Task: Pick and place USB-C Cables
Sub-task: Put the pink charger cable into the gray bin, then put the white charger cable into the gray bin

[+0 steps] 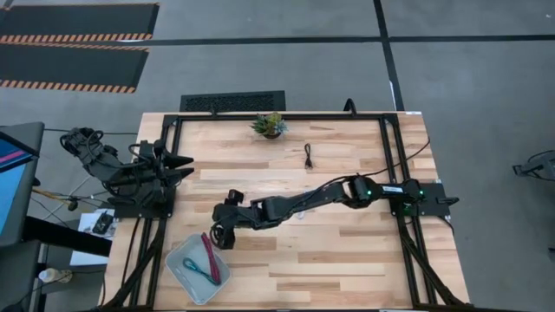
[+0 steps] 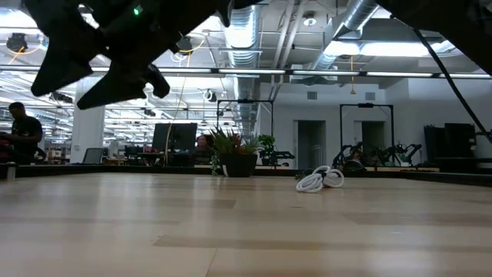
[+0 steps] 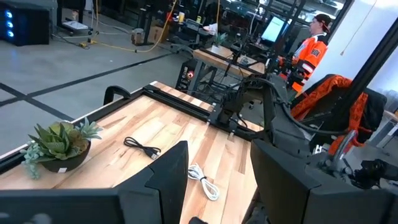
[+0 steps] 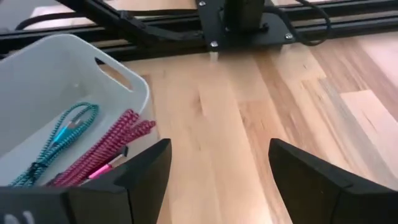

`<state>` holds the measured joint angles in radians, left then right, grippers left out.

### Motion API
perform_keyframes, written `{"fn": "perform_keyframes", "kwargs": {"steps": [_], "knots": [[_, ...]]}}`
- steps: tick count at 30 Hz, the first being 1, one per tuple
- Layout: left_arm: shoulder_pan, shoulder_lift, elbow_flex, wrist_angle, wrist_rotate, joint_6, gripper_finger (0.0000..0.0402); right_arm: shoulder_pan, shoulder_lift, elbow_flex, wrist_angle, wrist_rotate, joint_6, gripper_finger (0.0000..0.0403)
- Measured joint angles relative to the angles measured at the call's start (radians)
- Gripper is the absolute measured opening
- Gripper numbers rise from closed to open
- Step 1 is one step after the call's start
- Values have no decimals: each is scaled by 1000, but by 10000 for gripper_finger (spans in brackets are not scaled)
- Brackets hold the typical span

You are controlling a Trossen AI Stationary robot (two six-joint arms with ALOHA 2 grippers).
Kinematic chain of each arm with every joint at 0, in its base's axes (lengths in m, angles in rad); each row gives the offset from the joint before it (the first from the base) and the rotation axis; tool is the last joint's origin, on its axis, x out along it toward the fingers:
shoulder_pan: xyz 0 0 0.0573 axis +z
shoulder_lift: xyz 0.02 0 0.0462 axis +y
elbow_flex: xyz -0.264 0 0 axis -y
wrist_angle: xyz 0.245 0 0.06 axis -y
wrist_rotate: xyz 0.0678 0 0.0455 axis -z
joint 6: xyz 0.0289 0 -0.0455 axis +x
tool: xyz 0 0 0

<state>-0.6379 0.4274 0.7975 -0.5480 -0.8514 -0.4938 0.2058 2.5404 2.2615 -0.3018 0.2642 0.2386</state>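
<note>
A white bin (image 1: 178, 253) stands near the table's near left corner. A teal cable (image 4: 62, 140) lies inside it on its floor, and a dark red cable (image 4: 102, 152) leans up in it with its end over the rim. The black cable (image 1: 309, 156) lies flat on the far middle of the table. The white cable (image 3: 204, 180) lies coiled on the wood near the table's middle, mostly under my right arm in the high view. My right gripper (image 1: 225, 236) hangs open just right of the bin's far end, holding nothing (image 4: 217, 155). My left gripper (image 3: 217, 186) is open and parked at the left edge (image 1: 178, 165).
A small potted plant (image 1: 269, 124) stands at the far edge, also showing in the left wrist view (image 3: 59, 146). Black frame rails (image 1: 395, 156) run along the table's left, right and far sides. Bare wood lies right of the bin. People show in the room beyond.
</note>
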Motion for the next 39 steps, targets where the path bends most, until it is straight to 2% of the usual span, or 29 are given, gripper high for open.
{"fn": "perform_keyframes", "kwargs": {"steps": [6, 12, 16, 22, 25, 32, 34, 39], "knots": [[0, 0, 0, 0, -1, -8, 162, 6, 0, -11, 21, 1, 0, 289], [0, 0, 0, 0, -19, -13, 162, 14, 32, -7, 114, 10, 7, 289], [0, 0, 0, -1, -19, -25, 162, 29, 79, -14, 104, 14, 8, 289], [0, 0, 0, -3, -16, -26, 162, 27, 71, -9, 128, 23, 7, 289], [0, 0, 0, -3, -19, -25, 162, 25, 71, -11, 154, -28, 7, 289], [0, 0, 0, -3, -19, -26, 162, 43, 71, -11, 329, -289, -137, 289], [0, 0, 0, -3, -19, -28, 162, 50, 71, -10, 353, -314, -163, 289], [0, 0, 0, -3, -8, -36, 162, 54, 63, -11, 333, -271, -145, 289]]}}
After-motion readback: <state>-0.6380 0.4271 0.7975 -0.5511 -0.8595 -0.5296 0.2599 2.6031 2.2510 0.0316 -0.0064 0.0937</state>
